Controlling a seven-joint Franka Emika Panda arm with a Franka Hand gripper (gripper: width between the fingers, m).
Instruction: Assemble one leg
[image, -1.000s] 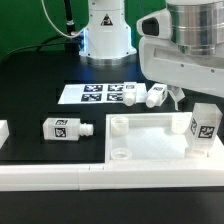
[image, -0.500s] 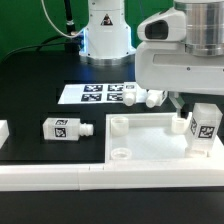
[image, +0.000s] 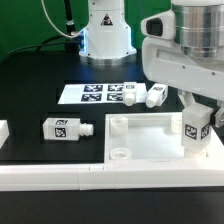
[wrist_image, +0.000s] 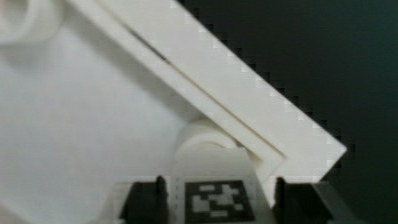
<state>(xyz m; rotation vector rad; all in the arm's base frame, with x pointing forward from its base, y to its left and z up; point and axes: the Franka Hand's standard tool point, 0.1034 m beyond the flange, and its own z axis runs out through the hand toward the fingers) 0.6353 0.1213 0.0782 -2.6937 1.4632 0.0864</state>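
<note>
Grip mattered most here: the gripper (image: 201, 114) had its jaws drawn narrow on one leg (image: 194, 128), and the dark fingers (wrist_image: 143, 198) flanked its tag in the wrist view. The leg stood upright over the tray (image: 150, 119), at its end on the exterior view's right. It was probably there so the peg, hidden beneath, could meet a corner hole. I could not tell whether it was already seated. Clamping it by the sides seemed meant to keep it vertical for pressing or turning. A spare leg (image: 68, 128) lay on the black table (image: 30, 90), well apart. Two more legs (image: 157, 96) lay at the marker board's (image: 88, 93) edge, left for later.
</note>
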